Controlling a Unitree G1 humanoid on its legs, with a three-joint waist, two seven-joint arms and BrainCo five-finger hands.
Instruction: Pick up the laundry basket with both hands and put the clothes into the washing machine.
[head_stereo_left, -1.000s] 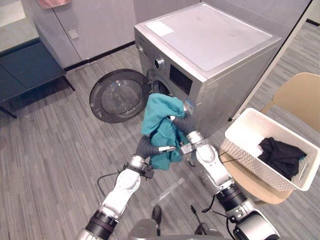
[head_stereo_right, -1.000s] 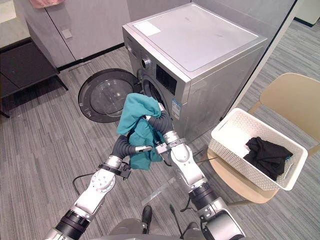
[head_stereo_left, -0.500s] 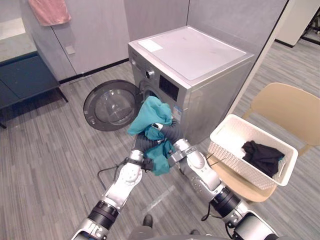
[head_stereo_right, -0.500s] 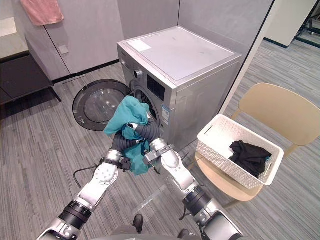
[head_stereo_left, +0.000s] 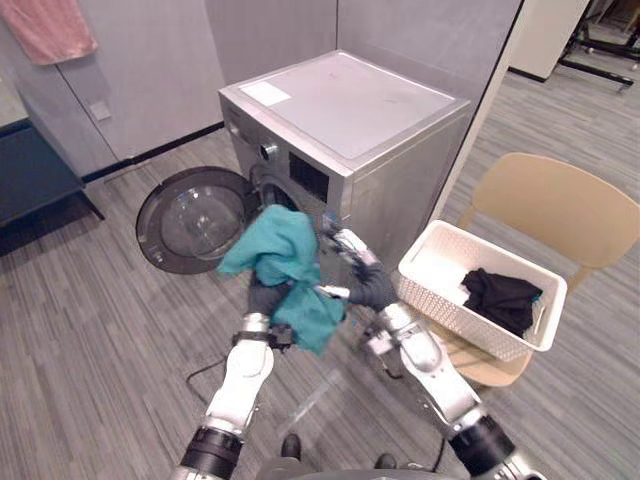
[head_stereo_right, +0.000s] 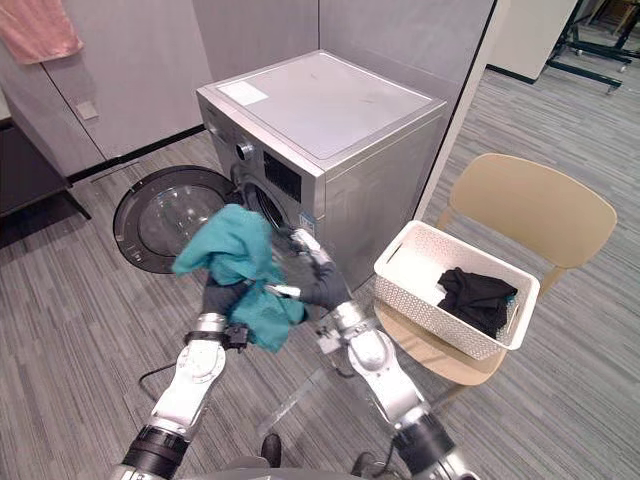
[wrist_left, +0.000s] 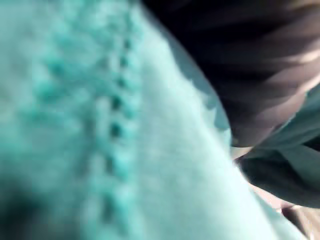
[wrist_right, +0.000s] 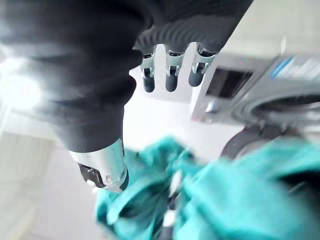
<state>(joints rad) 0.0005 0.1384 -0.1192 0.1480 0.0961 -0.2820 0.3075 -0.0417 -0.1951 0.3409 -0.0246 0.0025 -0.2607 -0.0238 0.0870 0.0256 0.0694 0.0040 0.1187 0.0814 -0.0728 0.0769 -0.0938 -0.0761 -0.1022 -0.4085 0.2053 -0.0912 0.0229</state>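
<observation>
- Beside the right hand (head_stereo_left: 366, 284), whose fingers (wrist_right: 170, 77) are straight and hold nothing, hangs the teal cloth (head_stereo_left: 283, 262). A second ago this hand was buried in its folds.
- The left hand (head_stereo_left: 262, 298) is under the cloth as before. Its fingers are covered, but they grip it.
- Just past both hands is the washing machine (head_stereo_left: 350, 110), its round door (head_stereo_left: 190, 220) swung open. The cloth is outside the opening.
- Well off to the right, a white basket (head_stereo_left: 430, 290) holding a black garment (head_stereo_left: 500, 297) rests on a chair (head_stereo_left: 540, 205).
</observation>
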